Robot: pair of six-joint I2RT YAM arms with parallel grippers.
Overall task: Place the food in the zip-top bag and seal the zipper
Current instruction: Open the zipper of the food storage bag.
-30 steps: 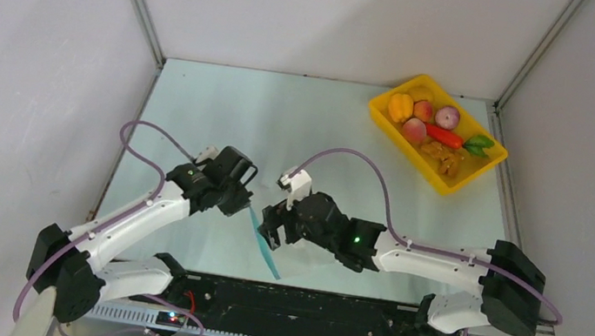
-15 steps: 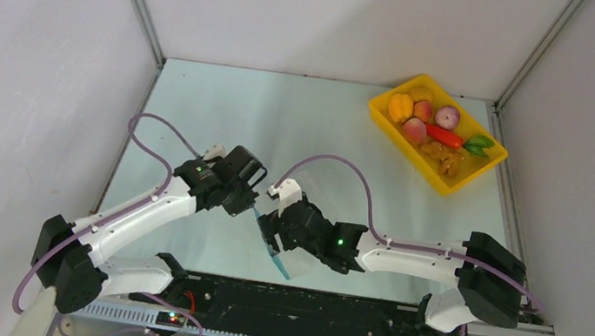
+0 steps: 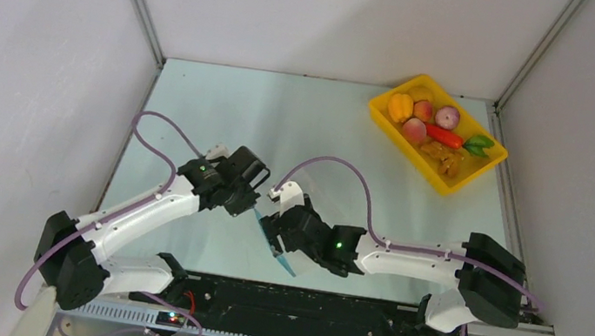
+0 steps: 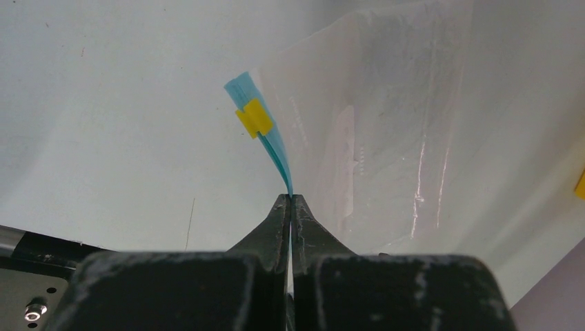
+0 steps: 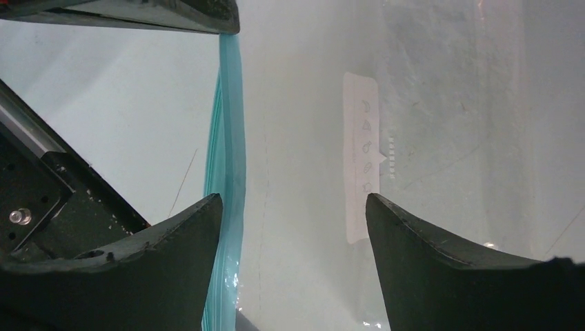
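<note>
The zip-top bag lies clear and crinkly near the table's front edge, between the two arms. Its zipper is a teal strip with a small yellow slider, and it rises from the table. My left gripper is shut on one end of that zipper, as the left wrist view shows. My right gripper is open just above the bag. The zipper runs by its left finger and the white label by its right. The food sits in the tray at the back right.
A yellow tray holds the food by the right wall. White walls close in the left, back and right sides. The black rail with the arm bases runs along the near edge, just in front of the bag.
My right gripper has moved left and nearer, over the bag beside the zipper, and its jaws have narrowed a little. The left gripper, still holding the zipper, has shifted slightly right.
</note>
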